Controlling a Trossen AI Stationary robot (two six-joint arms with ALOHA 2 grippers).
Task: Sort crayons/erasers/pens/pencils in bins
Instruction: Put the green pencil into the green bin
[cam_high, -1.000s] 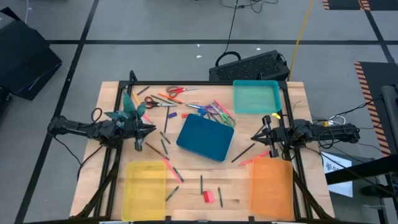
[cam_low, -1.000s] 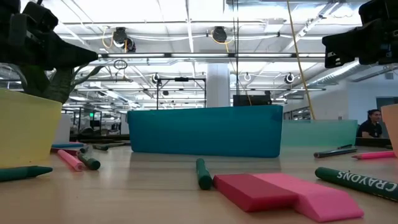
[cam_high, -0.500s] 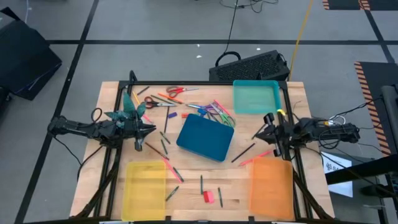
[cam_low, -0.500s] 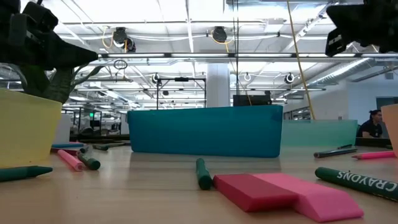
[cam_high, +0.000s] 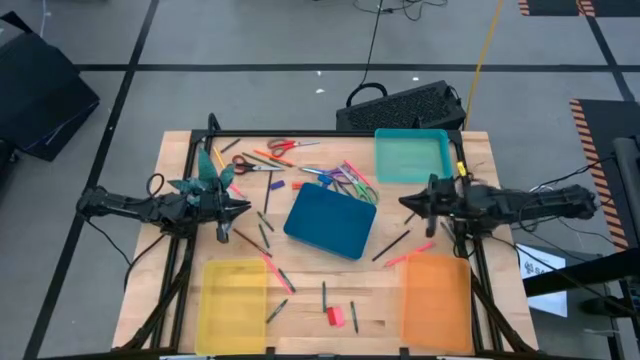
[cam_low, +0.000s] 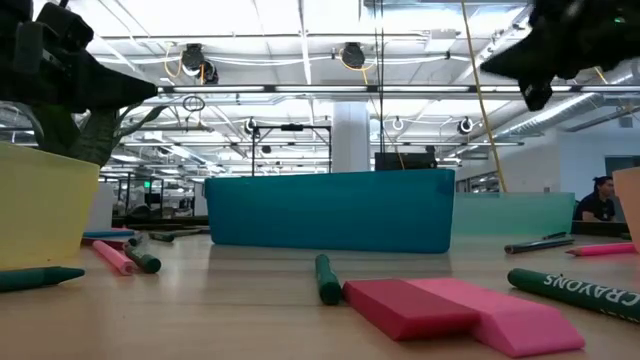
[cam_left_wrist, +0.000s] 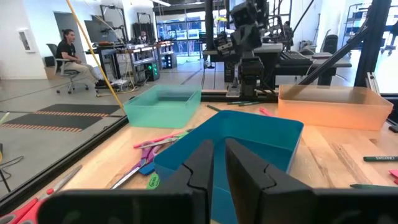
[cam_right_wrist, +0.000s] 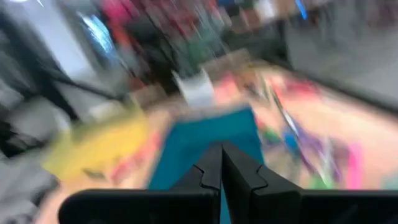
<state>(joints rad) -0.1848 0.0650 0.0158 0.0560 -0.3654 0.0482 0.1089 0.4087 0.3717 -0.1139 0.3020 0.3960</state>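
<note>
Pink and red erasers (cam_high: 334, 316) lie untouched near the table's front edge between yellow bin (cam_high: 232, 305) and orange bin (cam_high: 435, 300), while right pincer (cam_high: 410, 203), closed and empty, has swung toward centre; left pincer (cam_high: 243, 209) waits slightly open.

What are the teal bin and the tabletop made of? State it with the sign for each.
Teal bin: apparently translucent plastic with a frosted look; light passes through its walls in the left wrist view. Tabletop: looks like pale wood, matte, with visible plank seams and grain.

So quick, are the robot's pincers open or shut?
Left pincer: slightly open, holding nothing.
Right pincer: shut, holding nothing.
</note>
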